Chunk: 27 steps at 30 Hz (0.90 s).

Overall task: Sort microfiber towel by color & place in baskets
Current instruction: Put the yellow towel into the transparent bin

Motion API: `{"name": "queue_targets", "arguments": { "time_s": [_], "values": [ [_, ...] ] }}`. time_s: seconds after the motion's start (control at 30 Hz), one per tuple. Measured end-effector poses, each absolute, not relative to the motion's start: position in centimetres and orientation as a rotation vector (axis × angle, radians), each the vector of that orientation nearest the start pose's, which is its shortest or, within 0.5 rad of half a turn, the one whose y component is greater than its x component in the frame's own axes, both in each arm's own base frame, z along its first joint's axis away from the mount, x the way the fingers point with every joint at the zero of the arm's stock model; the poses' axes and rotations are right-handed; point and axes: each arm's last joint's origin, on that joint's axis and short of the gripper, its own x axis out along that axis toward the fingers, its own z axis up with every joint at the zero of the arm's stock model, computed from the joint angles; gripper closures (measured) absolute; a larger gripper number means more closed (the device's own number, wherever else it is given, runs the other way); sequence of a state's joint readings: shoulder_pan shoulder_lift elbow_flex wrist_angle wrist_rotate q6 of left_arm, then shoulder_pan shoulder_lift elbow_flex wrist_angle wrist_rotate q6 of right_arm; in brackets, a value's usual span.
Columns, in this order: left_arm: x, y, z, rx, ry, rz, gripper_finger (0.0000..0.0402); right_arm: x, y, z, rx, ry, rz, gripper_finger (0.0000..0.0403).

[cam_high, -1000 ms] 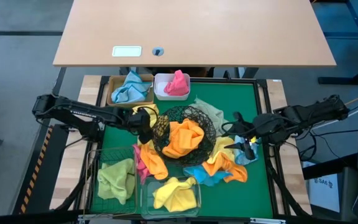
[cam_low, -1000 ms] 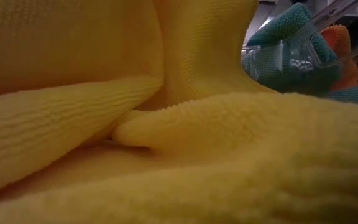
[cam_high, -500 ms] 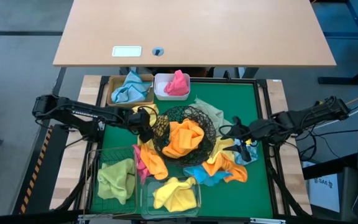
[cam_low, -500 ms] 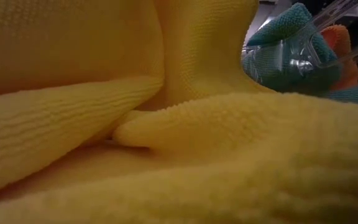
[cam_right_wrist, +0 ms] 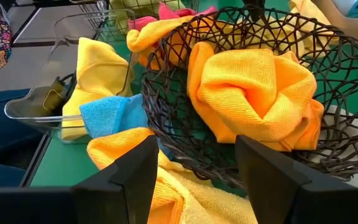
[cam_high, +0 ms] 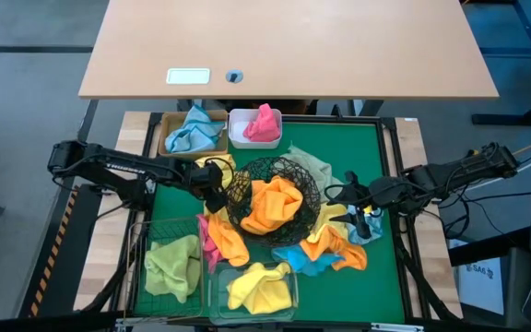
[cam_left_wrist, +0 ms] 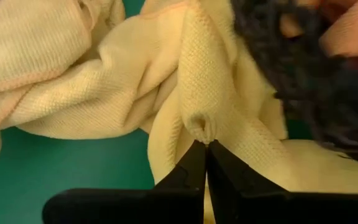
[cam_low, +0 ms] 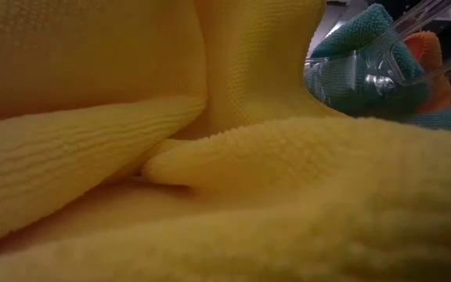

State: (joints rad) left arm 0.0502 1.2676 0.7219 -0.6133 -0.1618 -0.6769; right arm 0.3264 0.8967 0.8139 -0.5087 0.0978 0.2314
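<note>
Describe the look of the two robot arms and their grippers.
Both arms are dark, nearly black, jointed links with loose black cables running along them. The left gripper ends in two matte black fingers that taper to thin tips. The right gripper has broader, flat black fingers with squared edges. White lettering shows on the left arm.

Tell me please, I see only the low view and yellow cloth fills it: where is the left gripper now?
Observer: The left gripper is beside the black wire bowl, on the bowl's left in the high view.
Operator: Does it hold something?
Observer: Yes, it is shut on a fold of a pale yellow towel.
Operator: And the right gripper?
Observer: The right gripper is open, on the bowl's other side, facing the orange towel inside it.
</note>
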Motion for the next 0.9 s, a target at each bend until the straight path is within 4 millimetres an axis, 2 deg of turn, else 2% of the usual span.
{"name": "queue_targets", "arguments": {
  "time_s": [0.17, 0.33, 0.67, 0.9],
  "values": [
    [22.2, 1.6, 22.1, -0.515, 1.07, 0.569, 0.04, 17.6, 5.6, 29.5, 0.099, 0.602, 0.153, 0.0189],
    [22.2, 1.5, 26.7, -0.494, 1.038, 0.565, 0.0401, 17.5, 5.6, 29.5, 0.098, 0.605, 0.153, 0.0189],
    [22.8, -0.2, 37.3, -0.416, 0.713, 0.456, 0.0401, 17.5, 5.6, 29.5, 0.096, 0.61, 0.153, 0.0189],
    [22.4, -2.4, 42.4, -0.392, 0.509, 0.315, 0.0401, 17.5, 5.6, 29.5, 0.096, 0.61, 0.152, 0.0189]
  ]
}}
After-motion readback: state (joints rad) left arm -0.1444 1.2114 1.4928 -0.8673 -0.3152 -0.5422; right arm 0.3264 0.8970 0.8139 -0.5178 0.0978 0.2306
